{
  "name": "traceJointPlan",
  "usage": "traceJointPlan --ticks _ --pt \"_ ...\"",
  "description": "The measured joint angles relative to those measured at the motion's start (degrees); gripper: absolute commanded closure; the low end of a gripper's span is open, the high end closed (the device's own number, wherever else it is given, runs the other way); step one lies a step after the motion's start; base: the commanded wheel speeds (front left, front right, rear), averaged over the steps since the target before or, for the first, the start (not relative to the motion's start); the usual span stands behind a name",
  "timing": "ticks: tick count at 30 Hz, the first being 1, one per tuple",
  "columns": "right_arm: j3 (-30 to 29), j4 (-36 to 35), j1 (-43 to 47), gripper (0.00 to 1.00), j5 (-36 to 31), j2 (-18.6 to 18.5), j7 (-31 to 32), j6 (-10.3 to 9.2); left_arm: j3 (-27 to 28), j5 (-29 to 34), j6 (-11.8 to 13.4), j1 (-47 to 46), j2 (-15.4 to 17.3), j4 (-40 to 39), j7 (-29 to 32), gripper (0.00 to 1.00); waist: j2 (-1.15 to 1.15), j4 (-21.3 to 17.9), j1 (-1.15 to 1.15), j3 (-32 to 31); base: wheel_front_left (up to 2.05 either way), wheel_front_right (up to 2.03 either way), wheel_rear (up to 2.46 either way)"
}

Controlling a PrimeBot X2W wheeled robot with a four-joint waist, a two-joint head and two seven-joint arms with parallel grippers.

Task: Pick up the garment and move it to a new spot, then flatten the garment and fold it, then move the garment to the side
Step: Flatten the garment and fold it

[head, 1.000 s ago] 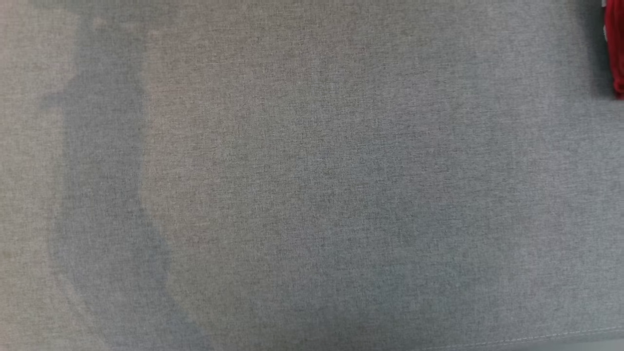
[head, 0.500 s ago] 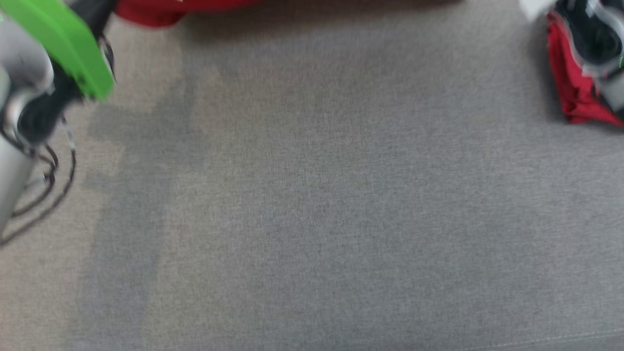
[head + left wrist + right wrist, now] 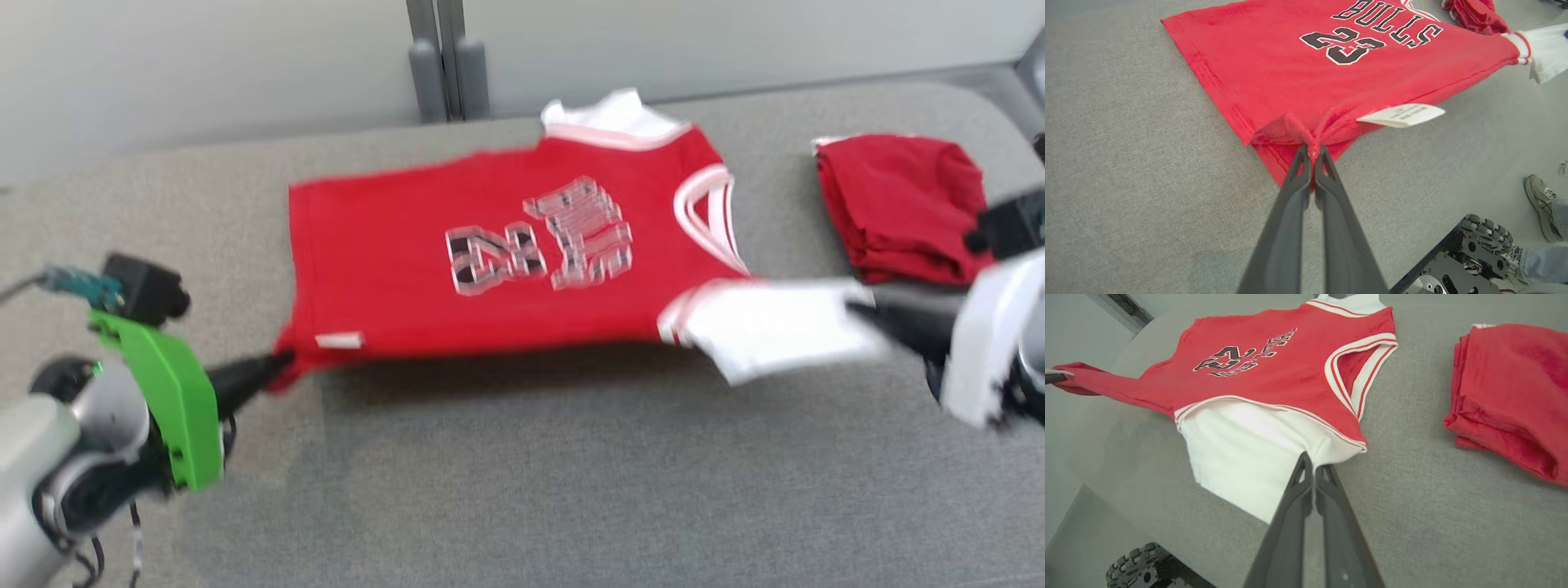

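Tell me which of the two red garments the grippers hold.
The printed jersey, left gripper on its hem, right gripper on its white sleeve; the plain red garment lies folded, untouched.

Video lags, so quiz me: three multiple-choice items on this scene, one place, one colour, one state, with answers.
1. Relative to the red printed jersey, the folded red cloth pile lies: A on it; B right; C left.
2. The sleeve in the right gripper is: A black; B green; C white.
3. The left gripper is: A shut on the jersey's hem; B open; C empty.
B, it sits past the shoulder end; C, pinched cloth is white; A, red hem bunches in its closed grip.
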Motion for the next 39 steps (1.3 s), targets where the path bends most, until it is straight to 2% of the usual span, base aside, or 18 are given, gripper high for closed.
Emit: traceJointPlan --ticks 3,9,12,15,18,21,26,30,35,36,37,38,39 --pt "0.6 -4.3 5.8 1.00 2.5 -5.3 4.3 0.00 -1.3 -2.5 2.7 3.5 1.9 -4.3 2.0 1.00 0.00 -0.2 0.00 -2.6 0.00 0.00 0.00" --pt "0.7 -11.7 14.0 1.00 6.4 -12.2 7.9 0.01 -4.6 -7.2 7.5 9.3 6.6 -13.7 8.0 1.00 0.00 -0.6 0.00 -5.3 0.00 0.00 0.00" --pt "-0.5 -14.2 15.3 1.00 7.4 -14.2 8.3 0.01 -5.0 -9.2 9.2 9.8 8.2 -16.9 10.3 1.00 0.00 -0.6 0.00 -5.0 0.00 0.00 0.00" --pt "-1.9 -15.0 14.9 1.00 7.4 -14.5 10.1 0.01 -4.5 -10.4 9.9 9.4 8.4 -17.5 12.2 1.00 0.00 -0.5 0.00 -3.9 0.00 0.00 0.00" --pt "-3.3 -14.2 12.1 1.00 7.3 -12.8 13.2 0.01 -3.9 -11.6 10.1 6.9 7.3 -16.4 15.1 1.00 0.00 -0.2 0.00 -2.2 0.00 0.00 0.00" --pt "-4.5 -10.9 8.1 1.00 7.0 -9.9 17.7 0.01 -3.0 -12.1 10.0 3.1 4.9 -12.8 18.0 1.00 0.00 0.3 0.00 -0.2 0.00 0.00 0.00" --pt "-5.7 -1.7 0.9 1.00 6.1 -2.3 25.2 0.00 -2.4 -13.1 9.5 -1.9 0.2 -5.4 22.5 1.00 0.00 1.3 0.00 3.6 0.00 0.00 0.00" --pt "-6.5 6.6 -4.2 1.00 4.0 4.1 28.9 0.00 -2.2 -12.8 8.1 -5.0 -3.3 0.2 23.8 1.00 0.00 2.1 0.00 6.5 0.00 0.00 0.00" --pt "-7.9 14.3 -8.2 1.00 1.3 10.4 30.2 -0.01 -2.1 -11.7 5.7 -6.9 -7.1 5.9 23.4 1.00 0.00 3.2 0.00 9.2 0.00 0.00 0.00" --pt "-8.1 15.4 -8.5 1.00 0.8 11.5 30.2 -0.01 -2.0 -11.2 5.1 -7.0 -7.7 6.9 22.6 0.65 0.00 3.4 0.00 9.5 0.00 0.00 0.00" --pt "-8.5 16.4 -8.8 0.69 0.2 12.6 29.9 -0.01 -1.9 -10.7 4.6 -7.2 -8.4 8.0 21.9 0.04 0.00 3.6 0.00 9.8 0.00 0.00 0.00" --pt "-8.8 17.2 -8.9 0.16 -0.3 13.4 29.3 -0.01 -1.8 -10.6 4.3 -7.2 -8.9 8.8 21.4 0.00 0.00 3.8 0.00 9.9 0.00 0.00 0.00" --pt "-9.3 17.9 -9.0 0.00 -0.8 14.2 28.7 -0.01 -1.7 -10.3 3.8 -7.2 -9.3 9.7 20.6 0.00 0.00 4.0 0.00 9.9 0.00 0.00 0.00"
